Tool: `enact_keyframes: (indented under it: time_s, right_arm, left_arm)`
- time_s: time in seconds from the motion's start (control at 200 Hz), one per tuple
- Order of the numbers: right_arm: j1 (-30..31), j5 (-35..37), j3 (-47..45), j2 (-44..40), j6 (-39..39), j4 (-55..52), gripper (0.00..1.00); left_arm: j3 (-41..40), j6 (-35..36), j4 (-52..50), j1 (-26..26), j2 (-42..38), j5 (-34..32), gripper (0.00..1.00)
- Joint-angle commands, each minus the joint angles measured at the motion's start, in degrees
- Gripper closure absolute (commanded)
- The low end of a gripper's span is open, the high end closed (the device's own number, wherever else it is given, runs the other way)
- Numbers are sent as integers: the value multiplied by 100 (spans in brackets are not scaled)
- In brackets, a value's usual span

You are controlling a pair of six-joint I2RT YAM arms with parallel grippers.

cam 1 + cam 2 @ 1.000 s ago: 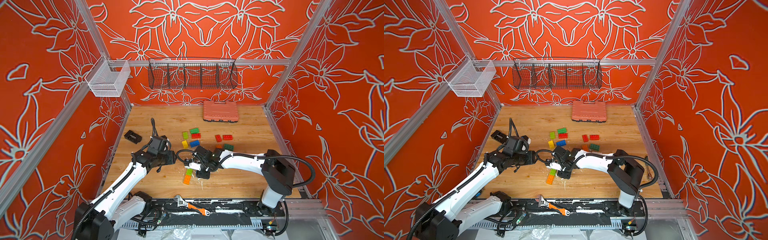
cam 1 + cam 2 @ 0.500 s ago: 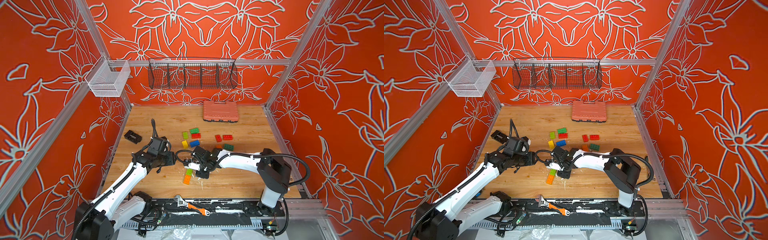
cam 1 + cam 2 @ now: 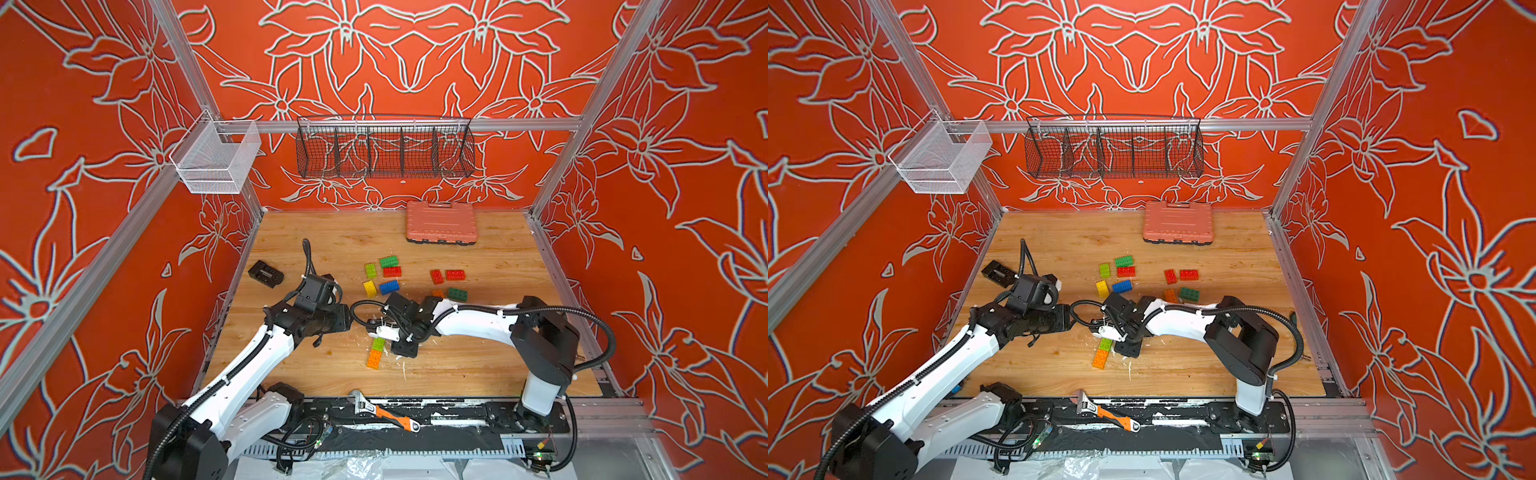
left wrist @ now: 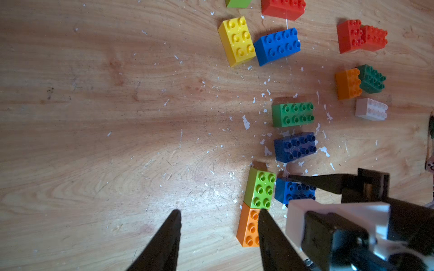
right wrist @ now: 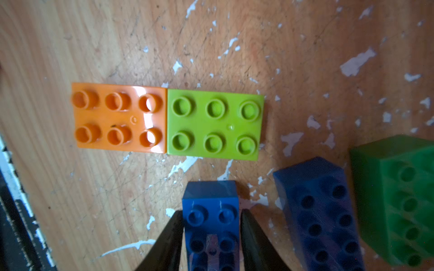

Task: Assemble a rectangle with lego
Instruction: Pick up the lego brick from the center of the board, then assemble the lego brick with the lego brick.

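Note:
My right gripper [image 5: 211,213] is shut on a blue lego brick [image 5: 211,194], one finger on each long side. The brick sits just beside a lime brick [image 5: 215,124], with a small gap between them. The lime brick lies end to end with an orange brick [image 5: 118,117] on the wooden table; both top views show this pair [image 3: 376,351] [image 3: 1104,351]. My left gripper [image 4: 219,212] hangs open over bare wood next to the orange brick [image 4: 249,225], holding nothing. The left wrist view shows the held blue brick [image 4: 291,191] beside the lime one [image 4: 260,188].
Loose bricks lie behind: blue [image 4: 294,146], green [image 4: 292,114], white [image 4: 371,109], orange [image 4: 347,83], dark green [image 4: 372,78], red [image 4: 361,36], yellow [image 4: 237,41]. A salmon case [image 3: 441,222] stands at the back, a black block [image 3: 266,273] at the left, a wrench [image 3: 382,413] on the front rail.
The right arm's upper link has swung slightly to the left, with its gripper staying by the lime and orange pair. The left arm has barely moved.

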Motion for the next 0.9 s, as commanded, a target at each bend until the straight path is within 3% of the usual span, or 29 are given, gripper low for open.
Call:
enact_keyframes:
  time_s: [0.0, 0.125, 0.405, 0.716, 0.896]
  right_arm:
    - [38, -4, 156, 69, -81, -75, 63]
    - [32, -74, 250, 62, -90, -226, 77]
    - [125, -258, 415, -404, 432, -516, 80]
    - [306, -242, 1379, 1, 843, -1421, 83]
    - [406, -176, 1627, 244, 938, -1501, 83]
  left_arm:
    - [-44, -42, -63, 17, 38, -47, 49]
    - [-44, -52, -64, 21, 43, -73, 49]
    - [-1, -406, -322, 117, 274, -741, 49]
    - [23, -760, 147, 1318, 817, 348, 49]
    - [96, -640, 162, 1699, 899, 527, 49]
